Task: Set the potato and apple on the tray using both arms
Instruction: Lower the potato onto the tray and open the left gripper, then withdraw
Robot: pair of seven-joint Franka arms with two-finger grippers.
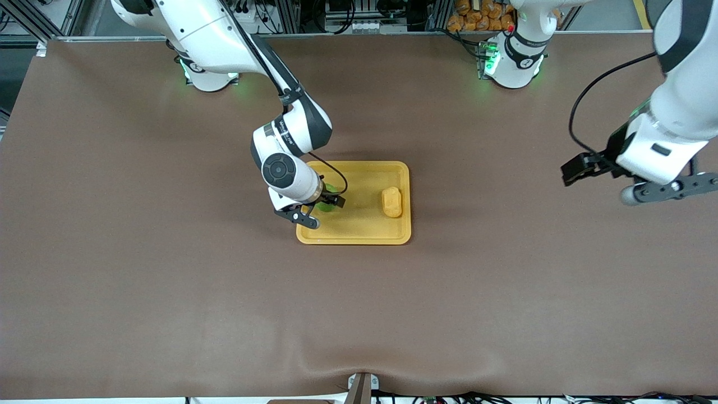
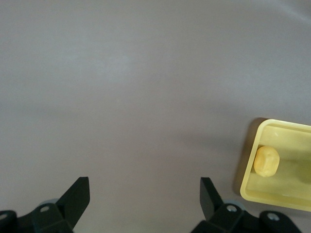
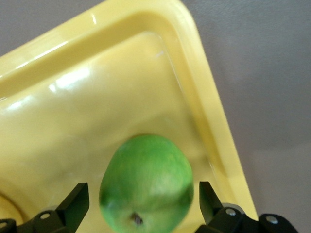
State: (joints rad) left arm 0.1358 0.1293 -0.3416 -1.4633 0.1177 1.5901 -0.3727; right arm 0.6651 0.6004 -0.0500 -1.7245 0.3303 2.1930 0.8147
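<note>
— While the right gripper (image 1: 318, 209) hangs low over the tray (image 1: 359, 234), where is the apple (image 3: 146, 182)?

— On the tray floor, at the end toward the right arm. The black fingers (image 3: 74, 203) stand wide on either side of the green fruit, apart from its skin.

— And the potato (image 1: 391, 202)?

— Resting in the tray at the end toward the left arm, close to the rim. The tray itself sits near the middle of the brown worktop (image 1: 168, 280).

— The left arm?

— It is moving. The left gripper (image 1: 639, 182) passes over bare worktop near the edge at the left arm's end, its fingers (image 2: 75, 196) spread wide, holding nothing.
</note>
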